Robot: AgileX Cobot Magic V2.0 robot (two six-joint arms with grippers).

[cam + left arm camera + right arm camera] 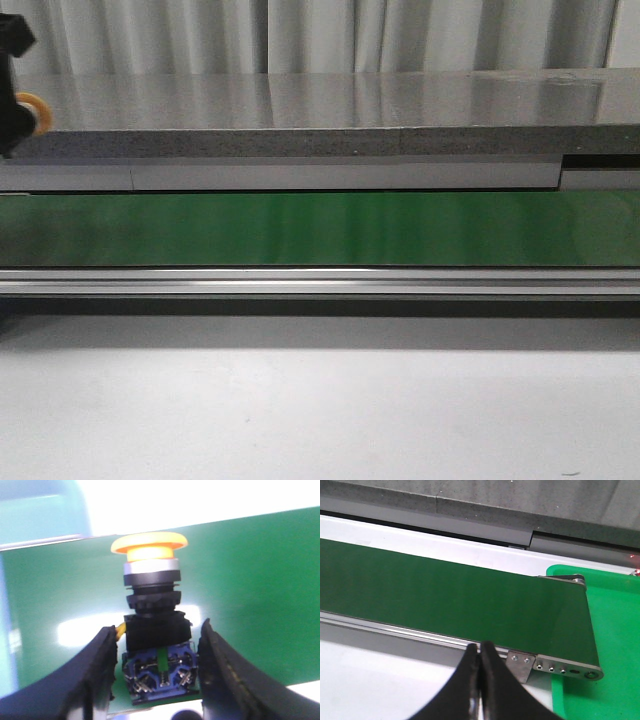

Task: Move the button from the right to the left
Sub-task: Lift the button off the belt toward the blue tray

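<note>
The button (150, 605) has an orange-yellow mushroom cap, a black body and a blue terminal base with a small green mark. My left gripper (158, 628) is shut on that base, one finger against each side, and holds it above the green belt (260, 580). In the front view the cap (32, 112) peeks out at the far left edge beside the left gripper (10, 90), raised above the belt (320, 228). My right gripper (480, 646) is shut with nothing in it, over the belt's front rail near the right end. It does not show in the front view.
A grey stone-like counter (320, 110) runs behind the conveyor. A green tray (615, 630) sits past the belt's right end. A pale teal container (40, 515) lies beyond the belt's left end. White tabletop (320, 410) lies in front of the rail.
</note>
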